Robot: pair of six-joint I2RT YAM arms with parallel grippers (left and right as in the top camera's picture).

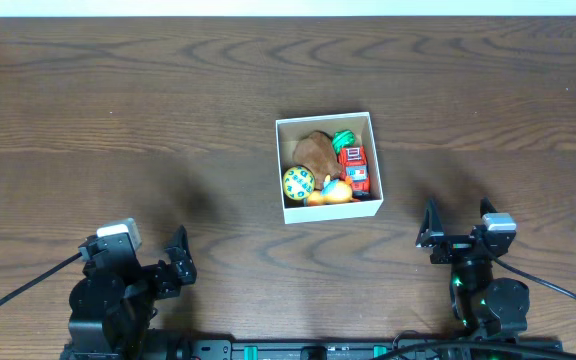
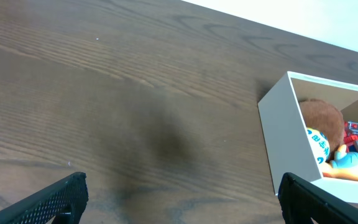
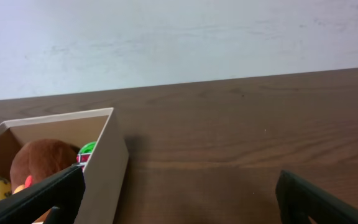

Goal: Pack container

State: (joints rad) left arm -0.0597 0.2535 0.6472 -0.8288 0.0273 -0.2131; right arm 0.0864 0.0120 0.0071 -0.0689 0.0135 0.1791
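Observation:
The container (image 1: 283, 160), a small white cardboard box with a tan inside, sits at the table's middle. In it lie a brown plush toy (image 1: 315, 150), a red toy truck (image 1: 355, 167), a green piece (image 1: 343, 138), a round yellow-green toy (image 1: 298, 181) and an orange toy (image 1: 331, 192). The container also shows in the left wrist view (image 2: 281, 134) and the right wrist view (image 3: 107, 158). My left gripper (image 1: 165, 268) is open and empty at the front left, well away from the box. My right gripper (image 1: 458, 226) is open and empty at the front right, beside the box.
The dark wooden table (image 1: 118, 120) stretches all round the box. A pale wall (image 3: 179, 37) lies beyond the table's far edge. Cables run from both grippers.

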